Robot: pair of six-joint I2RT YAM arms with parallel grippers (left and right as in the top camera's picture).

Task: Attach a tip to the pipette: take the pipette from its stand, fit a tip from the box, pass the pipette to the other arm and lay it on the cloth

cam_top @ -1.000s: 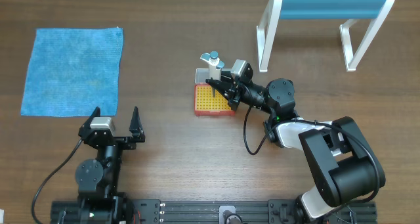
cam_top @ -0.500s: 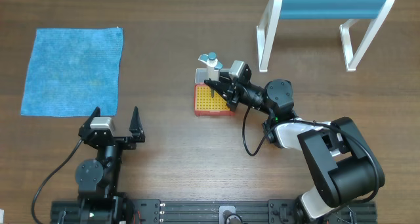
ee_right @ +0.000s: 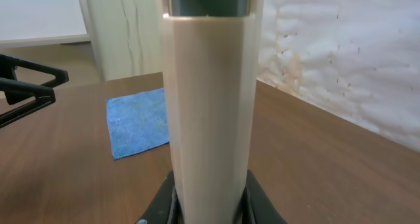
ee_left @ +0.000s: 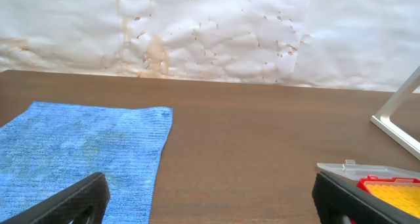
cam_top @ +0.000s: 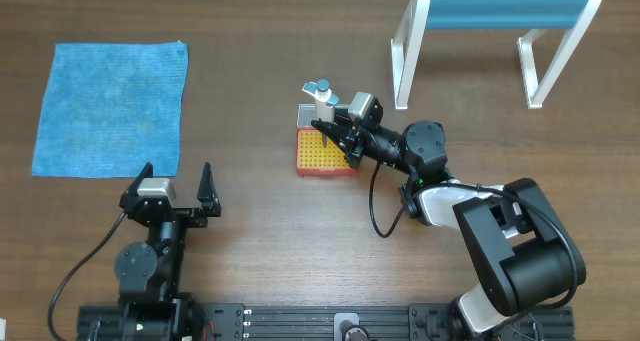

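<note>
Two arms logged, both mine. Right gripper (cam_top: 336,133): fingers closed around the pipette (cam_top: 324,99), whose pale body stands upright between the pads and fills the middle of the right wrist view (pads (ee_right: 262,207) pressed against both of its sides, no gap visible). From above, the pipette's blue-grey head sits at the far edge of the tip box (cam_top: 322,153), with the right arm stretched across from its base toward the middle of the table (cam_top: 260,231). The lower end of the pipette is hidden by my own fingers, so I cannot tell whether it touches the tips or carries one. Tip box: orange walls, yellow rack of tips, its clear lid (cam_top: 307,113) folded back on the far side; it also shows at the edge of the left wrist view, lid edge above the yellow rack. Left gripper (cam_top: 177,169): fingers spread wide, nothing between them, held close above its own base and just beside the near right corner of the cloth (cam_top: 110,109). Cloth: blue, lying flat at the far left of the table, well apart from the tip box; nothing lies on it. Stand (cam_top: 500,6): white frame with a blue top bar, at the far right of the table, apart from the pipette. Past the pipette body, the right wrist view shows the cloth and the dark fingers of the left gripper, both far off.
</note>
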